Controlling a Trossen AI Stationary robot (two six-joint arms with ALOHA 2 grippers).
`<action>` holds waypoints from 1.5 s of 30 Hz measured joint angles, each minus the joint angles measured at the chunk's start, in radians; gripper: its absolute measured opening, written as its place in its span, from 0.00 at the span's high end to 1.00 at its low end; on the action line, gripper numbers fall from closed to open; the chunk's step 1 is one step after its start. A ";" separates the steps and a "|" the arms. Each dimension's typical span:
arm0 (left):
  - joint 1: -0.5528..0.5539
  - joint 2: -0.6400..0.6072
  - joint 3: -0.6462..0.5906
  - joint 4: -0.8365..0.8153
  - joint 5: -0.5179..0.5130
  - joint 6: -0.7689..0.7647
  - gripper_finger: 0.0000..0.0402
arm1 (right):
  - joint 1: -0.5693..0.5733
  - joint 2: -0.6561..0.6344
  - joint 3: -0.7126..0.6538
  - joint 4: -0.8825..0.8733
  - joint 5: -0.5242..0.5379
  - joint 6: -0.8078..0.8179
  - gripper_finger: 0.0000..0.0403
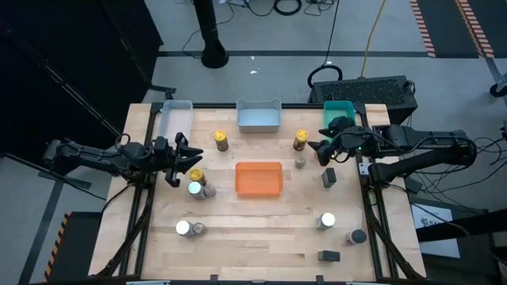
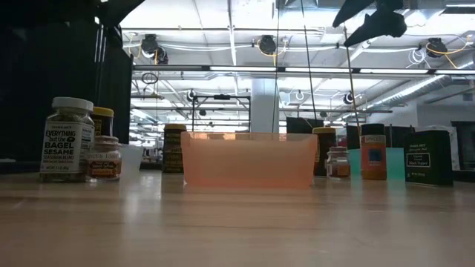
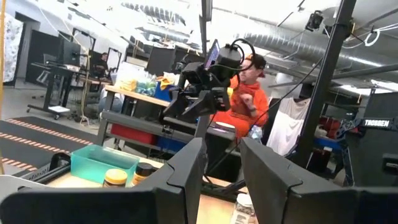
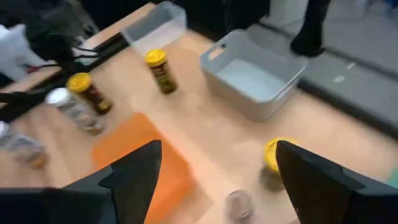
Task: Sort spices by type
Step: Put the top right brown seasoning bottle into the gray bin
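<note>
Several small spice jars stand upright on their bases on the wooden table. Yellow-lidded ones stand at the far middle, far right and left. White-lidded ones stand at the left, near left and near right. A dark-lidded one stands near right. My left gripper is open and empty, above the table beside the left jars. My right gripper is open and empty, raised over the far-right yellow-lidded jar and a small grey-lidded jar.
An orange tray sits at the table's centre. A clear tray, a blue-grey tray and a teal tray line the far edge. Two dark boxes lie on the right. A person in orange sits beyond the table.
</note>
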 joint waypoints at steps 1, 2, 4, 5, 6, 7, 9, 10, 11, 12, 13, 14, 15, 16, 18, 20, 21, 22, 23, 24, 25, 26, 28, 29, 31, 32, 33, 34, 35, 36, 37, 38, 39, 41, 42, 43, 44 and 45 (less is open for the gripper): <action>0.000 0.001 0.000 -0.001 0.000 0.000 0.71 | 0.000 0.004 0.000 -0.005 -0.012 0.032 0.26; 0.000 0.001 0.000 -0.002 0.000 0.000 0.71 | 0.000 0.010 0.000 -0.014 -0.016 0.064 0.26; 0.000 0.002 0.000 -0.006 -0.002 0.004 0.71 | 0.000 0.033 0.000 -0.049 -0.031 0.131 0.26; 0.000 0.002 0.000 -0.012 -0.014 0.013 0.71 | 0.000 0.049 0.000 -0.068 -0.034 0.165 0.26; 0.000 0.002 0.000 -0.027 -0.022 0.032 0.71 | 0.000 0.066 0.000 -0.083 -0.036 0.194 0.26; 0.000 0.003 0.000 -0.041 -0.036 0.058 0.71 | -0.001 0.082 0.000 -0.097 -0.038 0.216 0.26; 0.001 0.008 0.000 -0.045 -0.102 0.096 0.71 | -0.009 0.115 0.000 -0.113 -0.044 0.239 0.26; 0.001 0.012 0.005 -0.067 -0.146 0.110 0.71 | -0.019 0.128 0.000 -0.113 -0.057 0.243 0.26; 0.001 0.017 0.018 -0.114 -0.174 0.132 0.71 | -0.029 0.139 0.000 -0.111 -0.074 0.248 0.26; 0.003 0.026 0.041 -0.170 -0.191 0.152 0.71 | -0.041 0.148 0.000 -0.111 -0.095 0.251 0.26; 0.002 0.041 0.070 -0.226 -0.199 0.158 0.71 | -0.057 0.155 0.000 -0.111 -0.121 0.254 0.26; 0.005 0.063 0.100 -0.281 -0.208 0.166 0.71 | -0.076 0.161 0.000 -0.111 -0.151 0.259 0.26; 0.008 0.085 0.131 -0.331 -0.207 0.181 0.71 | -0.095 0.165 0.000 -0.112 -0.184 0.261 0.26; 0.011 0.108 0.160 -0.379 -0.204 0.189 0.71 | -0.115 0.167 0.000 -0.115 -0.224 0.256 0.26; 0.019 0.144 0.216 -0.476 -0.178 0.207 0.71 | -0.150 0.167 0.000 -0.121 -0.296 0.225 0.26; 0.027 0.179 0.271 -0.577 -0.113 0.212 0.71 | -0.172 0.166 0.000 -0.118 -0.335 0.212 0.26; 0.030 0.192 0.289 -0.639 -0.082 0.213 0.71 | -0.179 0.166 0.000 -0.116 -0.346 0.203 0.26; 0.032 0.203 0.297 -0.689 -0.069 0.212 0.71 | -0.184 0.167 0.000 -0.112 -0.345 0.191 0.26; 0.033 0.214 0.300 -0.720 -0.067 0.211 0.71 | -0.185 0.167 0.000 -0.108 -0.344 0.175 0.26; 0.034 0.219 0.301 -0.730 -0.074 0.213 0.71 | -0.187 0.167 0.000 -0.104 -0.342 0.157 0.26; 0.034 0.220 0.301 -0.733 -0.093 0.224 0.71 | -0.189 0.167 0.000 -0.099 -0.342 0.142 0.26; 0.034 0.218 0.302 -0.728 -0.111 0.235 0.71 | -0.189 0.167 0.000 -0.093 -0.342 0.133 0.26; 0.034 0.211 0.304 -0.701 -0.132 0.258 0.71 | -0.189 0.167 0.000 -0.084 -0.343 0.119 0.26; 0.035 0.203 0.304 -0.689 -0.133 0.272 0.71 | -0.189 0.167 0.000 -0.080 -0.343 0.117 0.26; 0.034 0.185 0.311 -0.657 -0.130 0.320 0.71 | -0.189 0.167 0.000 -0.064 -0.342 0.118 0.26; 0.034 0.177 0.322 -0.655 -0.127 0.337 0.71 | -0.189 0.167 0.000 -0.059 -0.341 0.118 0.26; 0.034 0.170 0.333 -0.657 -0.128 0.342 0.71 | -0.189 0.167 0.000 -0.054 -0.341 0.118 0.26; 0.034 0.165 0.341 -0.665 -0.129 0.343 0.71 | -0.189 0.167 0.000 -0.044 -0.341 0.118 0.26; 0.034 0.163 0.347 -0.670 -0.132 0.344 0.71 | -0.189 0.167 0.000 -0.027 -0.339 0.118 0.26; 0.034 0.163 0.350 -0.670 -0.132 0.344 0.71 | -0.189 0.167 0.000 -0.009 -0.337 0.118 0.26; 0.034 0.162 0.350 -0.673 -0.133 0.345 0.71 | -0.189 0.167 0.000 0.005 -0.336 0.118 0.26; 0.034 0.162 0.350 -0.677 -0.133 0.352 0.71 | -0.189 0.167 0.000 0.022 -0.333 0.116 0.26; 0.034 0.163 0.350 -0.677 -0.134 0.368 0.71 | -0.189 0.167 0.000 0.046 -0.314 0.107 0.26; 0.034 0.168 0.350 -0.674 -0.144 0.393 0.71 | -0.189 0.179 0.000 0.085 -0.267 0.106 0.26; 0.034 0.169 0.350 -0.672 -0.155 0.395 0.71 | -0.189 0.185 0.000 0.096 -0.250 0.117 0.26; 0.034 0.169 0.350 -0.671 -0.168 0.397 0.71 | -0.189 0.193 0.000 0.098 -0.241 0.129 0.26; 0.034 0.169 0.350 -0.667 -0.184 0.397 0.71 | -0.188 0.205 0.000 0.095 -0.241 0.138 0.26; 0.034 0.169 0.350 -0.661 -0.199 0.397 0.71 | -0.188 0.218 0.000 0.095 -0.248 0.145 0.26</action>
